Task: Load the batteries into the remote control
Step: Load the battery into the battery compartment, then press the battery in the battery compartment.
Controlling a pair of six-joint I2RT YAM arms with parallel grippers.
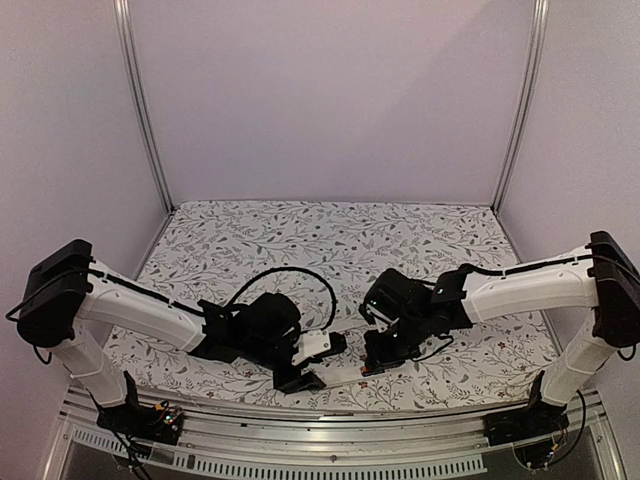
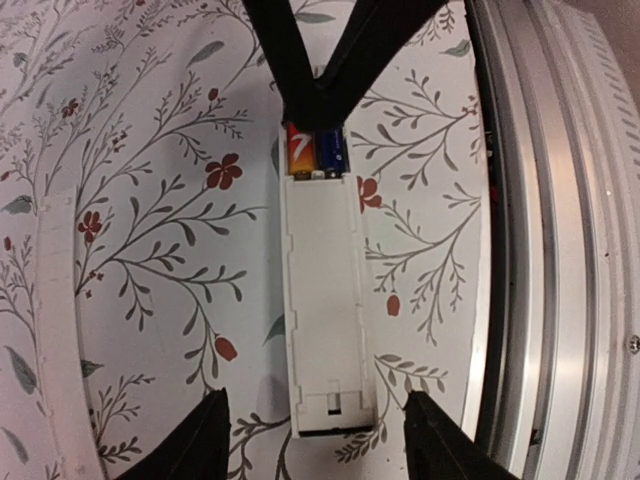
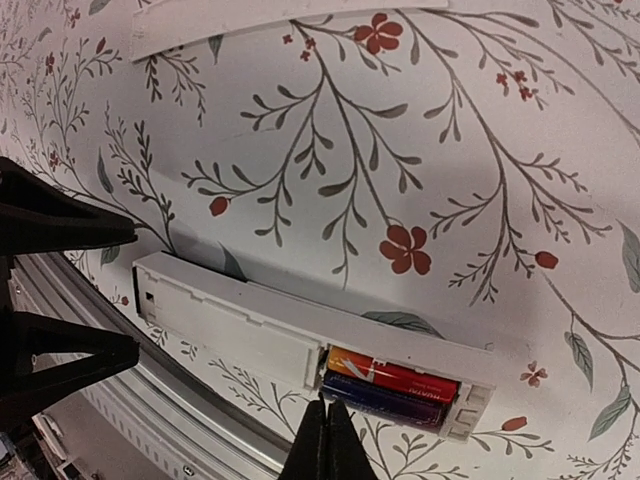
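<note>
Your left gripper [image 2: 318, 425] is hanging open, its fingers flanking one end of the remote control [image 2: 322, 300], which is lying along the bench's [image 1: 300, 230] near edge. The batteries [image 3: 392, 385] are sitting in its bay at the other end, where your right gripper [image 3: 326, 425] is pinching closed.

The left arm [image 1: 140, 305] and the right arm [image 1: 520, 285] reach in low, meeting near the middle of the near edge. The left gripper [image 2: 315, 425] has its fingers spread wide. The right gripper [image 3: 326, 432] has its fingers pressed together.
</note>
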